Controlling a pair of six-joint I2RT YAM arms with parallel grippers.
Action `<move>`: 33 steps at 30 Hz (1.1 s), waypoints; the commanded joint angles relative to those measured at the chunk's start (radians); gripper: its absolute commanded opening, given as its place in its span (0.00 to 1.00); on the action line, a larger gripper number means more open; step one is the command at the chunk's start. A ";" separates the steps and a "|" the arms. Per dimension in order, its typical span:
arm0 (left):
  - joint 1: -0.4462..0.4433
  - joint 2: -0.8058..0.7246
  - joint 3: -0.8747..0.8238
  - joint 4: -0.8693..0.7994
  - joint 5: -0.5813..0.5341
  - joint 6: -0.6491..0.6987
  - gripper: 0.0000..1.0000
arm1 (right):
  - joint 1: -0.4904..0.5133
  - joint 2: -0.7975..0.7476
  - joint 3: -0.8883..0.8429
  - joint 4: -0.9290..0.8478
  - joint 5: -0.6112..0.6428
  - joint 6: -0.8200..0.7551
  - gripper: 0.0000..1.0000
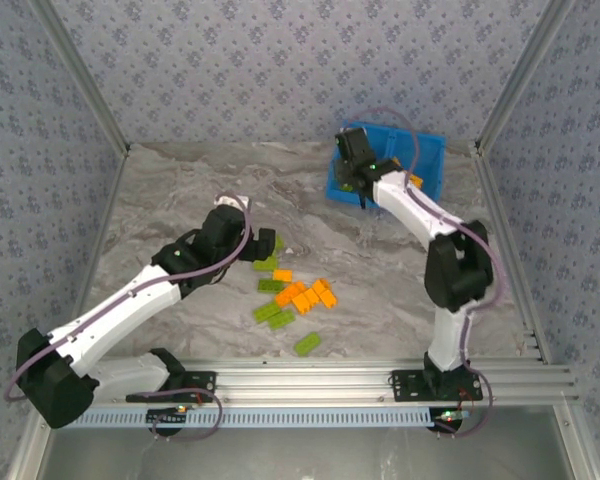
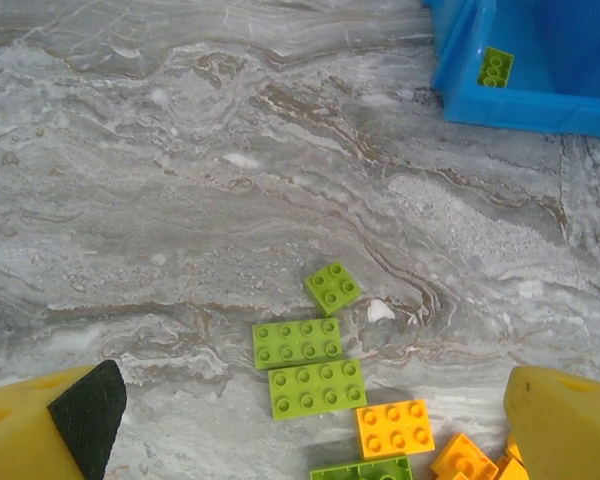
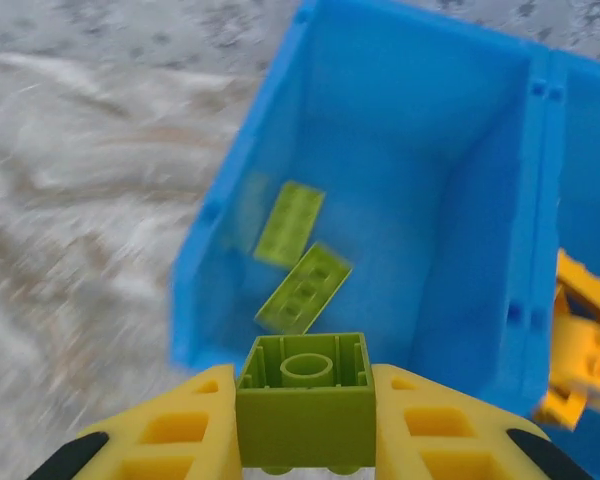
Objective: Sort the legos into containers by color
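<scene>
A lime brick (image 3: 302, 385) is sitting clamped in my right tool (image 3: 302, 440). The blue tray (image 3: 215, 240) is lying straight ahead and below, its left compartment (image 3: 400, 150) holding two lime bricks (image 3: 302, 288), with orange pieces (image 3: 585, 340) rightward. My left tool (image 2: 315, 425) is hanging wide open, empty, above loose bricks (image 2: 315, 388) on the desk (image 2: 180, 150).

The left arm (image 1: 130, 300) and the right arm (image 1: 410, 205) share one build: smooth white link shells joined by chunky black joint housings (image 1: 458, 270), each arm carrying a small green light on a black housing towards its far end. A thin grey-lilac cable (image 1: 110, 312) runs along each arm and loops loosely clear of the joints. The fingers (image 3: 180, 435) are bright yellow wedge-shaped mouldings with shallow rectangular recesses, and a black pad (image 2: 90, 415) covers the inner tip.
</scene>
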 commanded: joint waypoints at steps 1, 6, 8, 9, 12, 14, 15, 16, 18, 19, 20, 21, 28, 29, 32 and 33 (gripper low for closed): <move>0.003 -0.063 -0.028 0.001 0.031 -0.027 0.99 | -0.045 0.142 0.164 -0.069 0.030 -0.008 0.28; 0.003 -0.124 -0.075 0.004 0.030 -0.042 0.99 | -0.093 0.367 0.423 -0.160 0.025 -0.009 0.31; 0.003 -0.130 -0.080 -0.005 0.032 -0.045 0.99 | -0.101 0.437 0.524 -0.231 0.015 0.000 0.34; 0.003 -0.129 -0.080 -0.011 0.034 -0.046 0.99 | -0.102 0.470 0.581 -0.266 0.009 0.002 0.37; 0.004 -0.116 -0.080 -0.021 0.033 -0.059 0.99 | -0.096 0.501 0.658 -0.312 0.008 -0.012 0.43; 0.003 -0.099 -0.075 -0.021 0.036 -0.074 0.99 | -0.095 0.486 0.668 -0.324 0.009 -0.013 0.51; 0.003 -0.084 -0.071 -0.021 0.036 -0.087 0.99 | -0.095 0.472 0.665 -0.331 0.007 -0.009 0.53; 0.004 -0.068 -0.065 -0.021 0.030 -0.102 0.99 | -0.095 0.455 0.658 -0.335 0.007 -0.007 0.53; 0.005 -0.009 -0.029 -0.040 0.021 -0.133 0.99 | -0.094 0.407 0.618 -0.332 0.017 -0.007 0.53; 0.005 0.025 -0.006 -0.058 0.017 -0.144 0.99 | -0.094 0.382 0.596 -0.328 0.019 -0.007 0.52; 0.006 0.064 0.024 -0.077 0.010 -0.156 0.99 | -0.092 0.345 0.562 -0.324 0.020 -0.002 0.51; 0.005 0.107 0.050 -0.086 0.008 -0.166 0.99 | -0.093 0.302 0.518 -0.313 0.021 0.007 0.51; 0.012 0.404 0.245 -0.092 0.017 -0.201 0.89 | -0.056 -0.125 0.009 -0.140 -0.034 0.095 0.54; 0.015 0.455 0.283 -0.096 0.024 -0.205 0.87 | -0.047 -0.201 -0.074 -0.117 -0.052 0.115 0.56; 0.031 0.605 0.399 -0.135 0.037 -0.246 0.80 | -0.008 -0.417 -0.296 -0.056 -0.089 0.155 0.71; 0.037 0.653 0.434 -0.150 0.038 -0.263 0.78 | 0.008 -0.482 -0.366 -0.044 -0.088 0.162 0.77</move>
